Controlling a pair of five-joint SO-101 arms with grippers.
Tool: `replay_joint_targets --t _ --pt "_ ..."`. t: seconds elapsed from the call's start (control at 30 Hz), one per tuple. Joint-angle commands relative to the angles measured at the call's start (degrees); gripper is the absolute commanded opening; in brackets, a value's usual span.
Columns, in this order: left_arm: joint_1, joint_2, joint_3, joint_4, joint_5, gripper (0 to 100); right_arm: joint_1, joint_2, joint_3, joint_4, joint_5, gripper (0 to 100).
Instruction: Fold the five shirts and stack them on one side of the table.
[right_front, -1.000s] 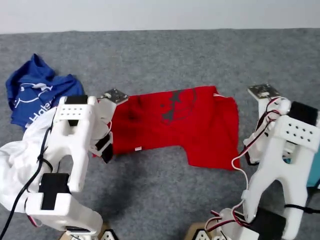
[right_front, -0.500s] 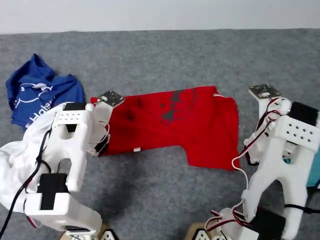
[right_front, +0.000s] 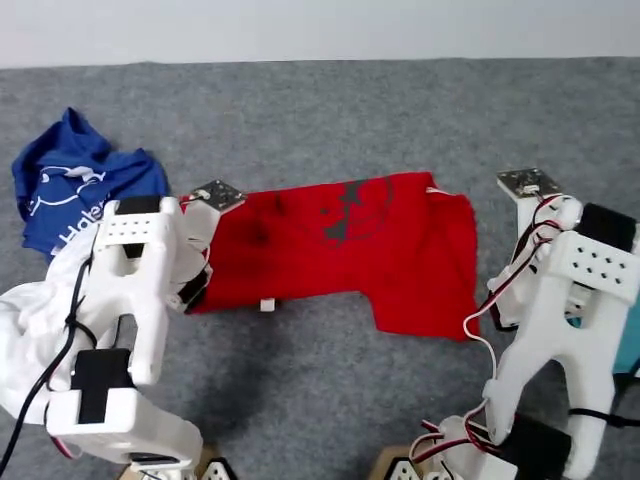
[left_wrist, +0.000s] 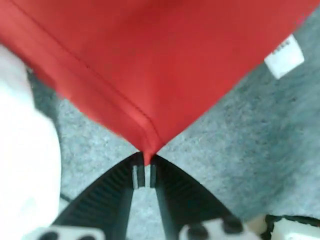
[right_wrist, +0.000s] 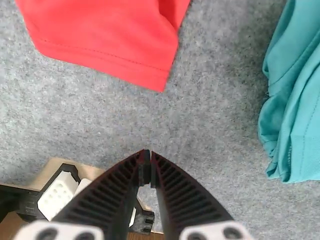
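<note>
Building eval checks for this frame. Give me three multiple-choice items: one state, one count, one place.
1. The left gripper is:
A) wide open
B) shut on a corner of the red shirt
C) shut on nothing

2. Shirts visible across the views:
A) two
B) six
C) four

3. The teal shirt lies:
A) beside the right gripper, apart from the red shirt
B) on top of the red shirt
C) in the left gripper

Key:
1 B: the red corner sits pinched between the closed jaws.
2 C: red, teal, a blue shirt and a white shirt.
3 A: bare table separates teal from red.
</note>
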Motion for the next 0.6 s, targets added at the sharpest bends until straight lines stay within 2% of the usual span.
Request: replay_joint_targets --t 0.0,0.13,0.3,0.47,0.57 --pt "-2.73 -2.02 -1.71 1.05 -2.55 0 0.48 -3.47 -0.26 2.15 0.53 0.9" --pt "-4.66 -2.02 -0.4 0.79 -4.48 0 0.31 -5.76 -0.26 1.98 0.53 0.9" --pt "-3.16 -2.02 -0.04 0.79 -4.31 2 0.31 -6.37 -0.26 1.98 0.53 0.9" --pt "-2.99 -2.64 -0.04 1.05 -2.11 15 0.31 -6.55 -0.26 2.07 0.53 0.9" --pt "-2.81 -2.73 -0.31 1.05 -1.49 17 0.31 -6.55 -0.26 2.07 0.53 0.9"
